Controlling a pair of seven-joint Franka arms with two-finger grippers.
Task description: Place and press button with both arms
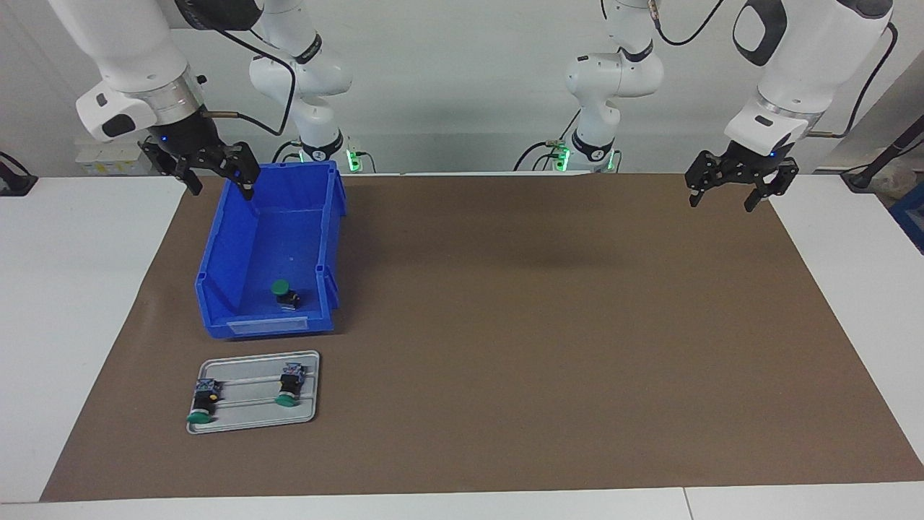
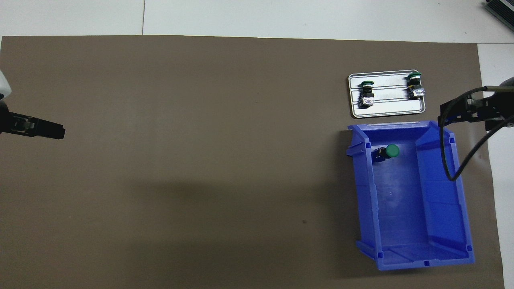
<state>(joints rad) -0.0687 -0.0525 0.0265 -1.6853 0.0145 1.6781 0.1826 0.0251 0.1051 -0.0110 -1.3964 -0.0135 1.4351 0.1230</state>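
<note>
2 buttons already lie on the grey tray (image 1: 253,415) near the surface's edge farthest from the robots, at the right arm's end: one (image 1: 290,385) on the tray's side toward the table middle, the other (image 1: 202,401) on its outer side, both on their sides with green caps pointing away from the robots. 1 more button (image 1: 286,295) sits in the blue bin (image 1: 216,289), just robot-side of the tray, close to the bin's wall nearest the tray, green cap up and slightly tilted.

Right end effector (image 1: 214,175) hangs in the air over the bin's corner nearest the tray, on the outer side. Fingers spread, nothing between them. Left end effector (image 1: 730,189) hangs near the middle of the brown mat's edge at the left arm's end, spread and empty; that arm waits.

My read: you're between picks. The placing step is part done, and the bin button is the next candidate. No press has started as far as I can judge.

Next move for you:
- Bring the right end effector over the bin button and drop inside the walls.
- Watch clearance: the button is tight to the bin's tray-side wall, so 1 finger may foul the wall.
- Grip the black body, not the cap.
- Aim for the free stretch of tray between the 2 buttons, if that is the intended slot; I can't tell.
</note>
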